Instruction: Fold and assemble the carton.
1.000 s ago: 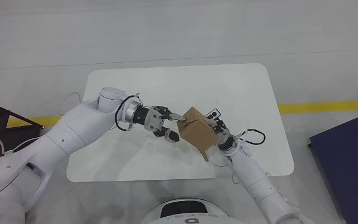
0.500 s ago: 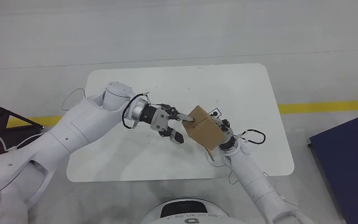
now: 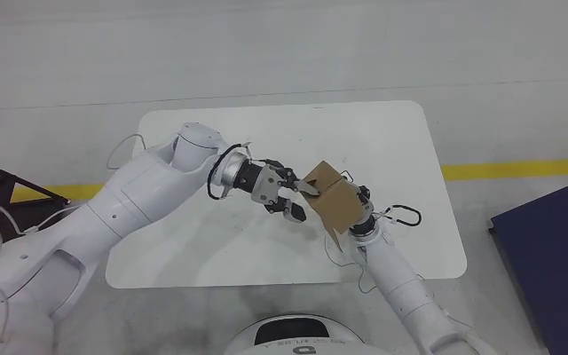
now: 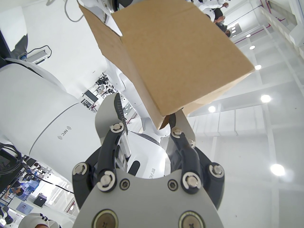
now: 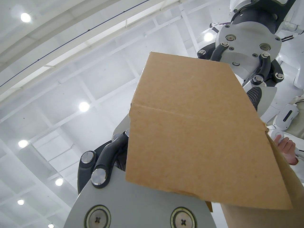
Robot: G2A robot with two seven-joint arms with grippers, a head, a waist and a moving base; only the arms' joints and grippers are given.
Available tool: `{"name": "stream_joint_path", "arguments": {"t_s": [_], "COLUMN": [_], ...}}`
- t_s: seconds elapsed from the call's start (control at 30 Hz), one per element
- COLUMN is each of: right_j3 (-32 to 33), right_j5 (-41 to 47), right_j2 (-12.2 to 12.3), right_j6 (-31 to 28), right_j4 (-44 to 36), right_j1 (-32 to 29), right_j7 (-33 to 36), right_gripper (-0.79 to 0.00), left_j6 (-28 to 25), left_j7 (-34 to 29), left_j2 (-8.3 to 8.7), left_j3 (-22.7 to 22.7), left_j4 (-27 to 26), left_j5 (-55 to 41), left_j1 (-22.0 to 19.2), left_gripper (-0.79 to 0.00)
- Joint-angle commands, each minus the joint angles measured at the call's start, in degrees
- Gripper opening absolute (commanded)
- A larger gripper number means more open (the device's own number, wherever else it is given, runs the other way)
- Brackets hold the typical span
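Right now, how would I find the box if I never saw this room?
Look at the white table. A little right of its middle, the two arms meet at the carton, held up off the table. It is the only brown cardboard thing there.

The left arm (image 3: 133, 209) is fat, smooth and white, with a black cable (image 3: 213, 182) looped at its wrist. The right arm (image 3: 404, 288), lower right, is thinner (thin cables (image 3: 404, 213) curl off it too). The left gripper (image 4: 144, 110) has a grey plate (image 4: 147, 205), black links (image 4: 109, 148), silver screws (image 4: 106, 176) and white fingers (image 4: 105, 115).
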Motion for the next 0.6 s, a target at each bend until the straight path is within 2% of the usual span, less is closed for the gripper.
{"name": "stream_joint_path", "arguments": {"t_s": [0.0, 0.17, 0.3, 0.57], "right_j3": [0.00, 0.00, 0.00, 0.00], "right_j5": [-0.01, -0.01, -0.01, -0.01], "right_j2": [0.00, 0.00, 0.00, 0.00], "right_j6": [-0.01, -0.01, -0.01, -0.01], "right_j4": [0.00, 0.00, 0.00, 0.00], "right_j1": [0.00, 0.00, 0.00, 0.00], "right_j7": [0.00, 0.00, 0.00, 0.00], "right_gripper": [-0.785, -0.785, -0.785, -0.785], "left_j6": [-0.03, 0.95, 1.34, 1.93], "left_j7": [0.66, 1.79, 1.64, 0.97], "left_j2": [-0.28, -0.95, -1.33, -1.63], "left_j3": [-0.42, -1.11, -1.63, -2.70], "left_j4": [0.34, 0.65, 0.67, 1.04], "left_j5": [-0.08, 0.50, 1.31, 3.27], "left_j1": [0.20, 0.79, 1.24, 2.29], "left_gripper": [-0.376, -0.326, -0.249, -0.222]}}
